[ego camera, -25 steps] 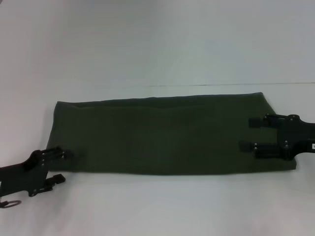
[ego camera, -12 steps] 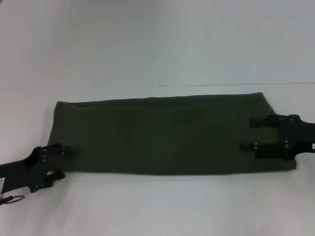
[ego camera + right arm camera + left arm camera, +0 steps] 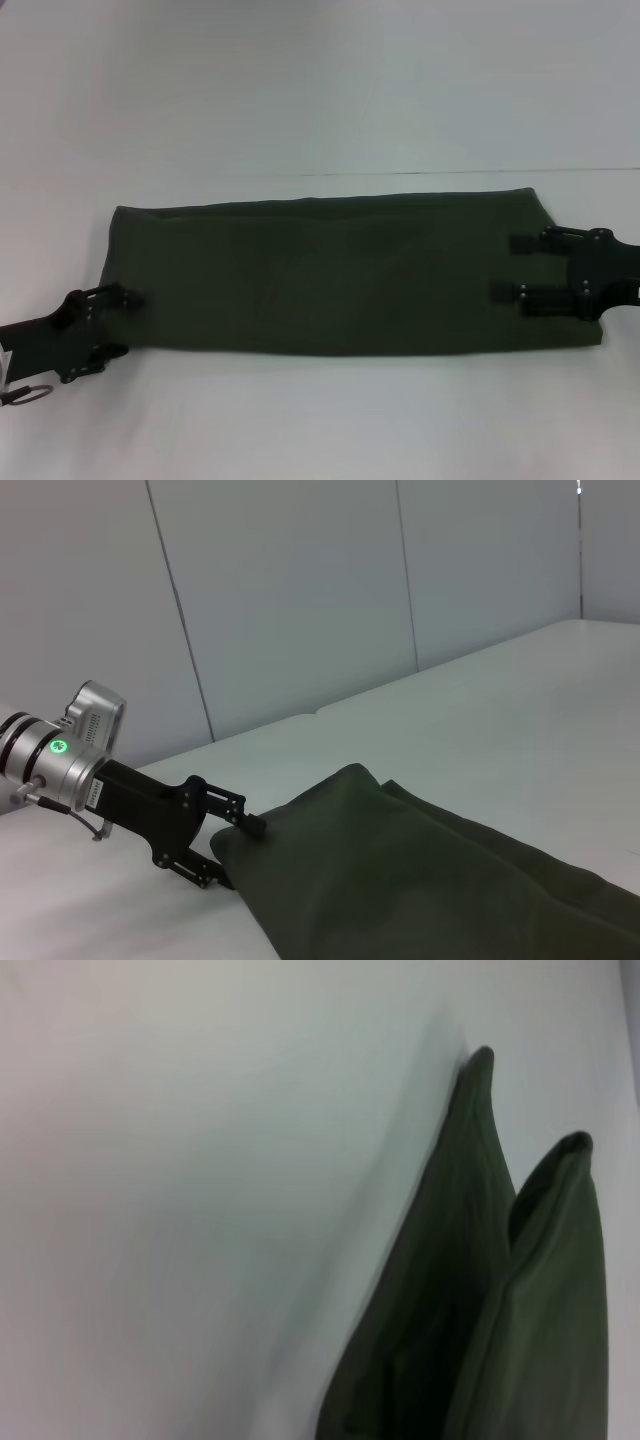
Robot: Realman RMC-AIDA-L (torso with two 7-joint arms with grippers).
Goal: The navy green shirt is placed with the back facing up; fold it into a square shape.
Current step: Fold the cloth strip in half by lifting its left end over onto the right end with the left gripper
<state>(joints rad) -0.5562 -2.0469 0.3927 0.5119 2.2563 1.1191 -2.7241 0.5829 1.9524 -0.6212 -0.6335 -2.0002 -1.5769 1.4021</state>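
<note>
The navy green shirt point(image 3: 330, 275) lies flat on the white table as a long folded band running left to right. My left gripper point(image 3: 122, 324) is open at the band's near left corner, one finger resting on the cloth and the other just off its front edge. From the right wrist view the left gripper point(image 3: 235, 852) straddles that corner of the shirt point(image 3: 400, 880). My right gripper point(image 3: 512, 267) is open over the right end, both fingers lying above the fabric. The left wrist view shows folded layers of the shirt point(image 3: 470, 1310) and much bare table.
The white table point(image 3: 320, 100) stretches wide behind the shirt and in front of it. Pale wall panels point(image 3: 300, 600) stand beyond the table's far side in the right wrist view.
The left gripper has crept slightly back and left along the shirt's corner. The right gripper has barely moved. The shirt has not moved.
</note>
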